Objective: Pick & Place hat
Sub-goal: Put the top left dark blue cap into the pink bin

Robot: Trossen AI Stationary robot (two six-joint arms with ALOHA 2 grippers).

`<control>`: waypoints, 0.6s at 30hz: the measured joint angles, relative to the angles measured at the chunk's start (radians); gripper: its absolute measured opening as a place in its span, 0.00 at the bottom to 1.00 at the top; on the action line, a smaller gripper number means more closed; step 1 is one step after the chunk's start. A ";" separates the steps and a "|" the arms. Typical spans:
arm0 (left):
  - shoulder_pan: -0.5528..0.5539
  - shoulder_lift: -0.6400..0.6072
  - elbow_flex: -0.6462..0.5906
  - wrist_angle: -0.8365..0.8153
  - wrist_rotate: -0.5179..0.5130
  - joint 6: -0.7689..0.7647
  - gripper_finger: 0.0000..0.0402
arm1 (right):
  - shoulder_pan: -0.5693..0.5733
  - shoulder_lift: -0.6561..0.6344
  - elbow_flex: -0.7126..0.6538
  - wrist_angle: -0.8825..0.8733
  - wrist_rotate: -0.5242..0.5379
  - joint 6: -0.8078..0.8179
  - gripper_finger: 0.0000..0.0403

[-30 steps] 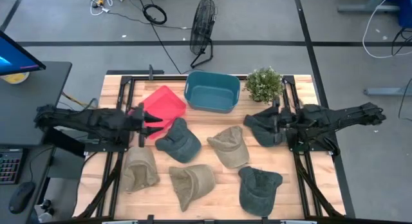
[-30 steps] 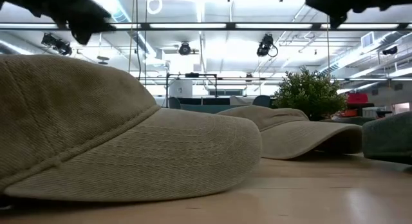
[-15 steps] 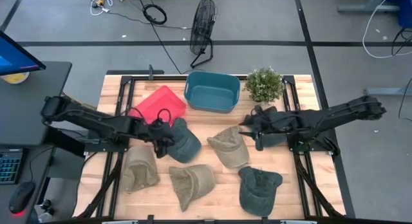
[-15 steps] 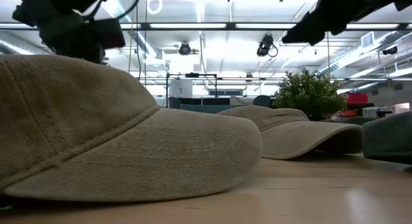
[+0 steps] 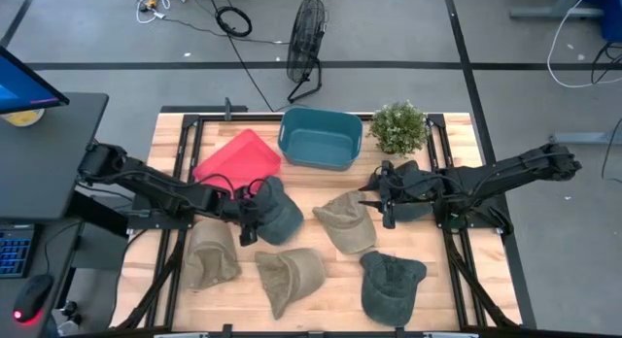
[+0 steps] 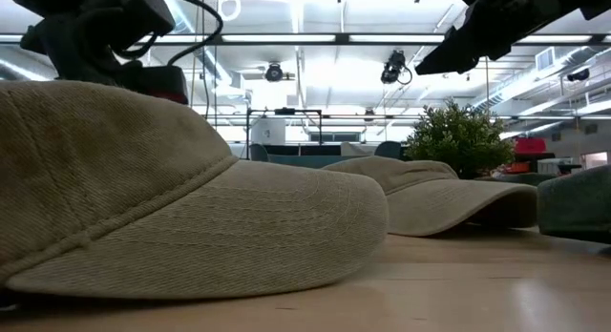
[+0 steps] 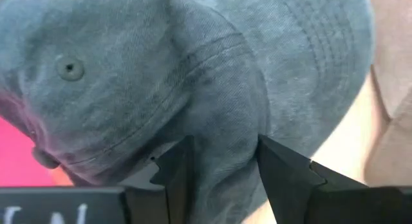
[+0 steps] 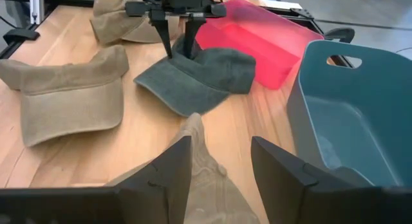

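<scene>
Several caps lie on the wooden table. My left gripper [image 5: 247, 224] is open and low over the dark grey-green cap [image 5: 270, 212] beside the red bin [image 5: 238, 155], a finger on either side of a ridge of its crown [image 7: 222, 121]; the right wrist view shows it from the front [image 8: 177, 47]. My right gripper [image 5: 384, 207] is open and hangs in the air above the edge of the middle tan cap [image 5: 345, 221], whose crown [image 8: 206, 185] shows between its fingers. A second dark cap [image 5: 406, 187] lies under the right arm. My left gripper comes at the dark cap from above, fingers pointing down. Its open fingers [image 7: 283, 169] stand against the crown's cloth [image 7: 225, 102], which bulges up as a ridge between them. The cap lies flat on the table, its brim [image 8: 167, 89] toward the table's right.
A teal bin [image 5: 321, 137] and a potted plant [image 5: 398, 127] stand at the far edge. Two tan caps [image 5: 209, 253] [image 5: 290, 275] and another dark cap [image 5: 391, 285] lie along the near side. The low view is filled by a tan cap [image 6: 172, 198].
My left gripper has swung from beside the red bin toward the table's right and near edge, and down onto the dark cap's crown. My right gripper has moved toward the table's left, from over the dark cap under its arm to above the middle tan cap. No cap has moved.
</scene>
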 joint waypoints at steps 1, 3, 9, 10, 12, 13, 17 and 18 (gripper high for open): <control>0.000 0.004 0.000 0.005 0.002 0.001 0.36 | 0.000 0.000 0.000 0.000 0.000 0.000 0.41; 0.000 0.004 0.000 0.017 0.004 0.007 0.26 | 0.000 0.000 0.000 0.000 0.000 0.000 0.41; 0.000 -0.057 0.032 0.036 0.004 -0.046 0.03 | 0.000 0.000 0.000 0.000 0.000 -0.024 0.41; -0.003 -0.071 0.051 0.039 0.004 -0.056 0.03 | 0.000 0.000 0.000 0.000 0.000 -0.032 0.41; -0.009 -0.105 0.101 0.037 0.003 -0.056 0.02 | 0.000 0.000 0.000 0.000 0.000 -0.038 0.41; -0.010 -0.119 0.128 0.029 0.002 -0.052 0.02 | 0.000 0.000 0.000 0.000 0.000 -0.038 0.41; -0.009 -0.171 0.280 -0.165 -0.093 -0.123 0.02 | 0.000 0.000 0.000 0.002 0.000 -0.038 0.41; -0.007 -0.178 0.320 -0.239 -0.142 -0.160 0.02 | 0.000 0.000 0.000 0.003 0.000 -0.038 0.41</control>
